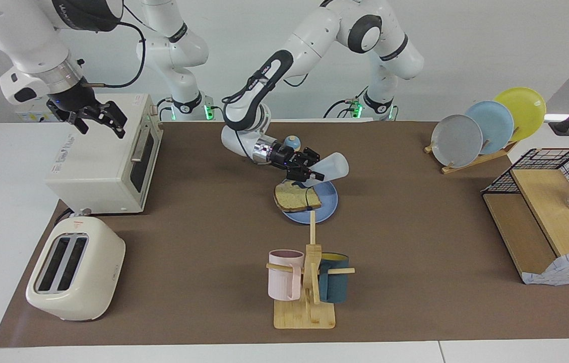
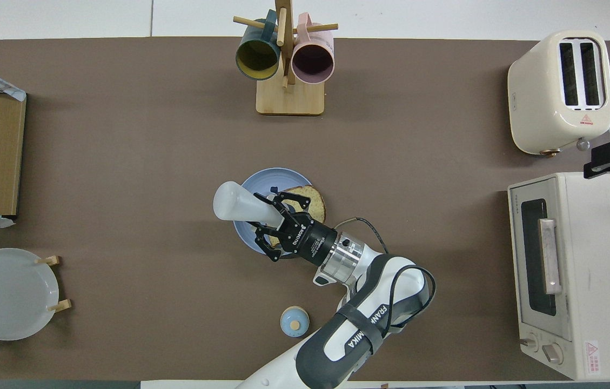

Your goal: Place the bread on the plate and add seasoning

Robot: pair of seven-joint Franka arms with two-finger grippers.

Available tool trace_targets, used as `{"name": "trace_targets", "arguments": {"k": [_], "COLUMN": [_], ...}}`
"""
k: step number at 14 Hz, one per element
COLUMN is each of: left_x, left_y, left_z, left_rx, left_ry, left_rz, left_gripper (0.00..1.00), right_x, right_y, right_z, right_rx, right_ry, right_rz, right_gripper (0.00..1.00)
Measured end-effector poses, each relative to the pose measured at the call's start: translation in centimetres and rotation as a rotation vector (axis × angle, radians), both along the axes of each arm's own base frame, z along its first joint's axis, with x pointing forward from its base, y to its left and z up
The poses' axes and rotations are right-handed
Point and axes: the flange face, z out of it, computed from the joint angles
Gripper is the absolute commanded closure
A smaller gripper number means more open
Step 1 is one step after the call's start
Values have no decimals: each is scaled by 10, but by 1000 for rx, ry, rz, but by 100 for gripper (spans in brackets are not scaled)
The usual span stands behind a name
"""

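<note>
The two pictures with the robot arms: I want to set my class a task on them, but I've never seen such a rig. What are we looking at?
Two robot arms stand at a table. One picture faces them from across it; the other looks down from above their end. A slice of bread lies on a blue plate. The left end effector is shut on a seasoning bottle, tilted over the plate. The right end effector waits open above a toaster oven. A toaster and a mug stand lie farther from the robots.
</note>
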Motion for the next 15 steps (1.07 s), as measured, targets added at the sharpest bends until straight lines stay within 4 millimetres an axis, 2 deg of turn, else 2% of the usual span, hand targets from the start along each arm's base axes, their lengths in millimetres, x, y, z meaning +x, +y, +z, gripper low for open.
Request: {"name": "trace_targets", "arguments": {"k": [2, 3, 6, 8, 9, 10, 11, 13, 15], "left_x": [24, 32, 55, 81, 98, 115, 131, 159, 181], "left_y": [14, 18, 45, 85, 113, 137, 157, 185, 212], "left_z": [17, 39, 139, 196, 218, 231, 233, 218, 192], "left_rx": [-96, -183, -577, -877, -1039, -1190, -1318, -1548, -1792], "left_ry": [10, 16, -20, -55, -85, -128, -184, -294, -383], "left_rz": [58, 90, 200, 287, 352, 412, 468, 567, 644], "left_gripper": [100, 100, 100, 100, 100, 100, 100, 100, 100], "right_x": [0, 0, 0, 0, 0, 0, 0, 0, 0], "right_y": [0, 0, 0, 0, 0, 0, 0, 0, 0], "right_z": [0, 0, 0, 0, 0, 0, 0, 0, 0], "right_rx": [0, 0, 0, 0, 0, 0, 0, 0, 0], "right_ry": [0, 0, 0, 0, 0, 0, 0, 0, 0], "right_rz": [0, 0, 0, 0, 0, 0, 0, 0, 0], "right_gripper": [0, 0, 0, 0, 0, 0, 0, 0, 0]}}
